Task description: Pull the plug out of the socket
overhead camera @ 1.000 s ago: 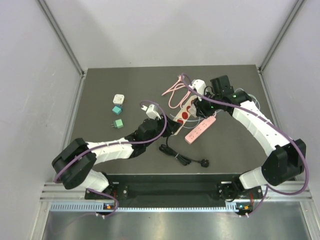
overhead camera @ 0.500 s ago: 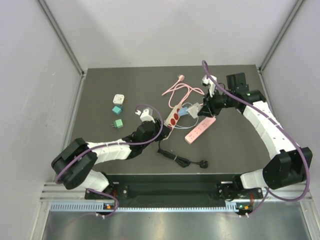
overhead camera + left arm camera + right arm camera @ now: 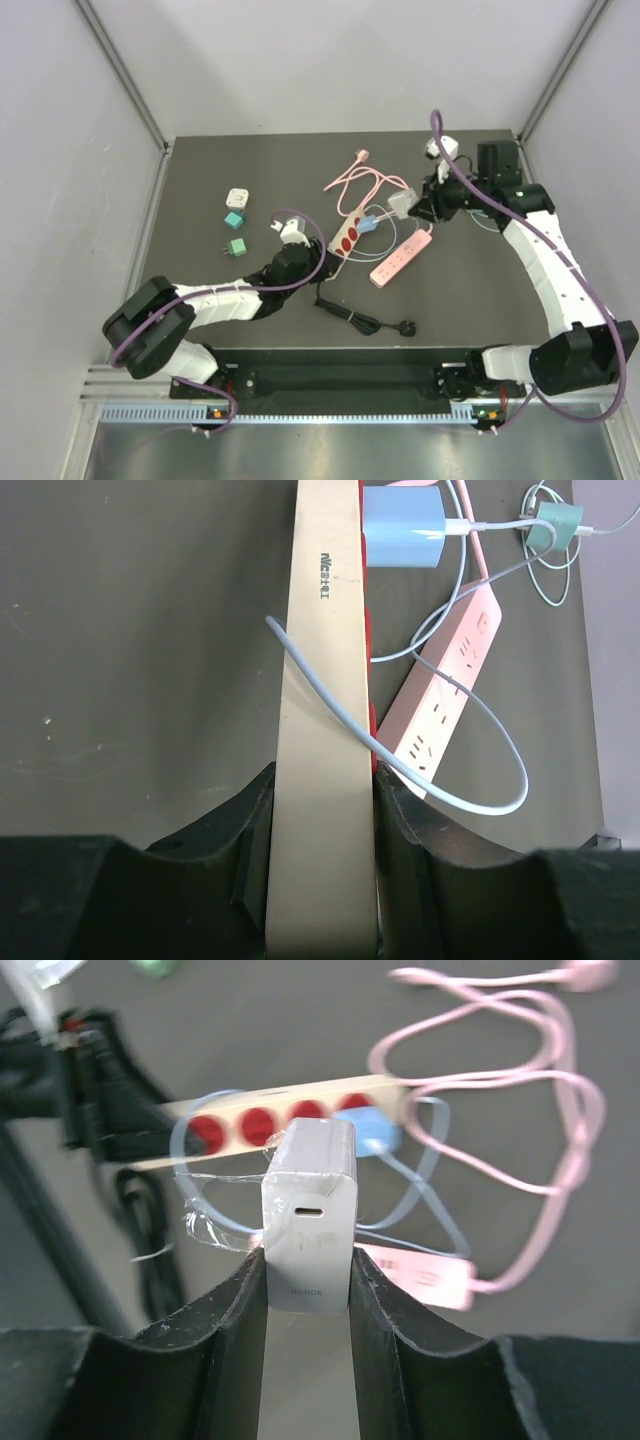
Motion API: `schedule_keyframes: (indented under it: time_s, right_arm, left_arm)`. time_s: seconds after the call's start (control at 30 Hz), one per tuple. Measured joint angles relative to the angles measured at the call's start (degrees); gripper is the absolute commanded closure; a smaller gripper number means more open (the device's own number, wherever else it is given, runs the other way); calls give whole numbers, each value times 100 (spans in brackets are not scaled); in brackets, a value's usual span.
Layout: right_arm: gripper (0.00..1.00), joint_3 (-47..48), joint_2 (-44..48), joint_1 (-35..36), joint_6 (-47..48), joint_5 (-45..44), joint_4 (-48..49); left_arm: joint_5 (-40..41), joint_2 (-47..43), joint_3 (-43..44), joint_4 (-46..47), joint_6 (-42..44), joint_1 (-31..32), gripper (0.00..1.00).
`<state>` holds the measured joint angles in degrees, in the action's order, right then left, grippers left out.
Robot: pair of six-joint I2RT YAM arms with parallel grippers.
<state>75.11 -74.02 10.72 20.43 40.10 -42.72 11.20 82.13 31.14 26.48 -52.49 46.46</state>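
White plug [image 3: 309,1210] is pinched between the closed fingers of the right gripper [image 3: 308,1260], clear of the power strip [image 3: 347,234], toward the tabletop's far right corner. The left gripper [image 3: 322,815] clamps the strip's near end; a blue charger [image 3: 400,528] sits plugged into its far end.

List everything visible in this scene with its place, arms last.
red-socket power strip: 1, cream and red, table centre, clamped by the left gripper
blue charger: 1, light blue, plugged into that strip
white charger: 1, white, held clear of the strip
pink power strip: 1, pink, right of the red-socket one
pink cable: 1, pink, looped behind the strips
black cable: 1, black, near edge
white adapter: 1, white, left side
green adapters: 2, teal-green, just nearer than the white one
left gripper: 1, black, shut
right gripper: 1, black, shut on the white charger
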Motion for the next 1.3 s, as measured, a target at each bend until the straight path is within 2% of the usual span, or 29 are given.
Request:
schedule_keyframes:
  time_s: [0.37, 0.57, 0.7, 0.9, 1.1, 1.2, 1.23, 1.3]
  right_arm:
    - [100, -382, -136, -1801, -146, -1335, 1115]
    - [100, -1178, -680, -2000, 22, -1547, 1187]
    - [100, -1327, -1108, -2179, 114, -1578, 1211]
    - [91, -1327, -1628, -2516, 212, -1565, 1405]
    - [70, -1305, -2188, -2813, 258, -1316, 1408]
    - [55, -1191, -2310, -2953, 271, -1147, 1388]
    - [46, -1156, -2315, -2997, 291, -1126, 1370]
    - [38, -1084, -2315, -3086, 350, -1054, 1349]
  left_arm:
    - [-138, -162, -323, 271, 15, -96, 100]
    - [-284, -208, -474, 439, 17, -166, 100]
    - [-393, -229, -568, 555, 24, -208, 100]
    - [-605, -291, -691, 678, 105, -260, 100]
    - [-743, -293, -739, 745, 149, -317, 100]
    - [-787, -330, -758, 748, 160, -330, 100]
    - [-798, -345, -769, 748, 166, -330, 100]
    - [-831, -369, -793, 754, 170, -332, 100]
